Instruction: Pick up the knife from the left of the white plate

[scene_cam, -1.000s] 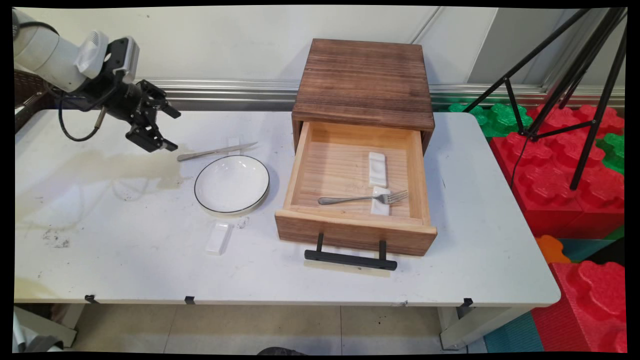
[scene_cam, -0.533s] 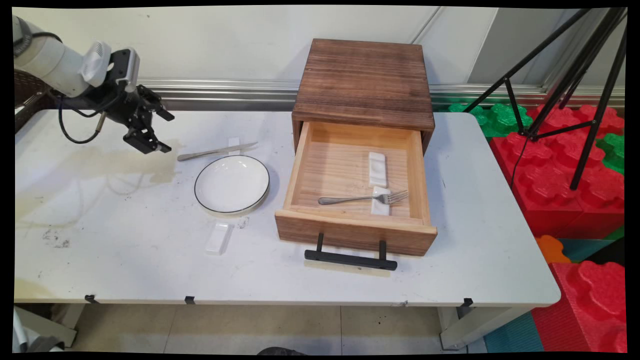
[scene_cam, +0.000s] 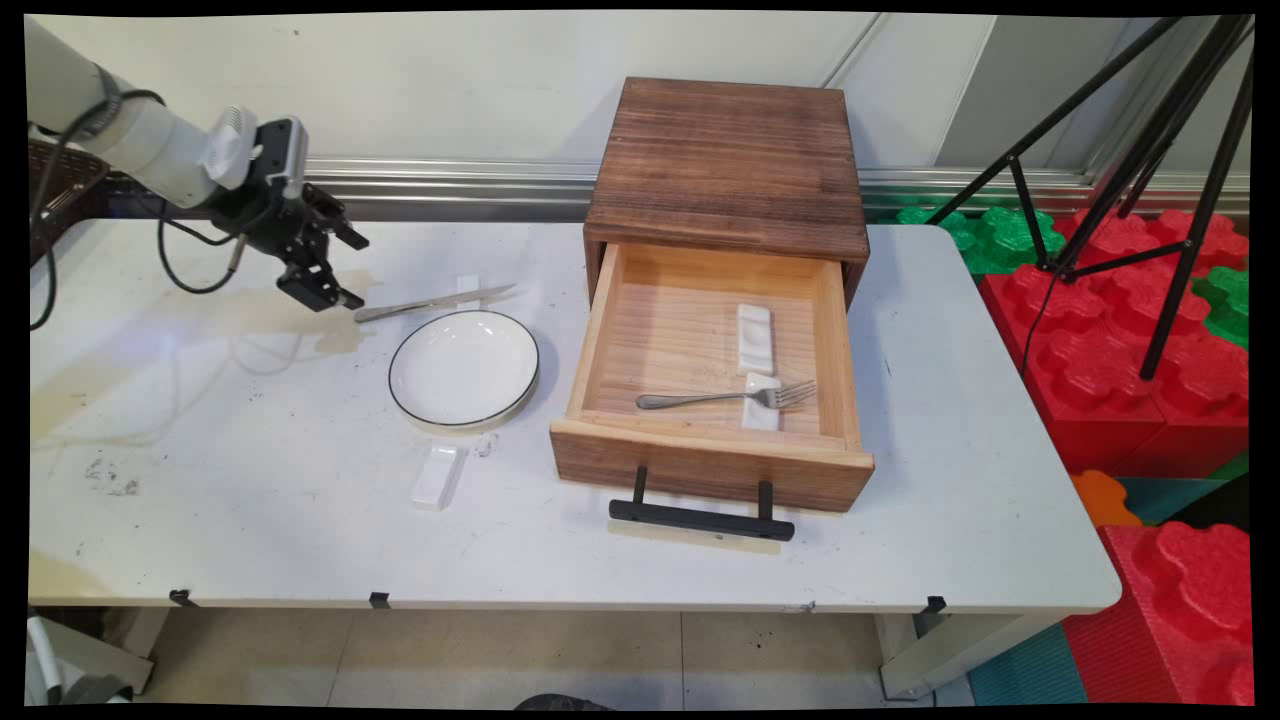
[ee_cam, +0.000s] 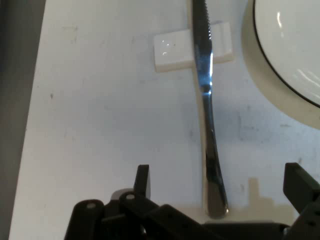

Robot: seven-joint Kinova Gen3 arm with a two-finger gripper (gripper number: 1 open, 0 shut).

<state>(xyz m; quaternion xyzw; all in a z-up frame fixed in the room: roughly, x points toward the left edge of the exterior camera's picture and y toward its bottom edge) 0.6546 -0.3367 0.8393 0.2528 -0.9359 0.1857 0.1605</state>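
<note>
One knife [scene_cam: 432,301], one plate [scene_cam: 463,368], one fork [scene_cam: 722,397], four white rests [scene_cam: 437,476].

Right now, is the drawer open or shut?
Open. The drawer is pulled out of the wooden box, showing a fork inside.

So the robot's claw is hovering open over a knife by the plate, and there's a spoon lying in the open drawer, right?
Nearly. The open gripper does hover at the knife's handle end beside the plate, but the main view shows a fork, not a spoon, lying in the open drawer, its tines on a small white rest.
</note>
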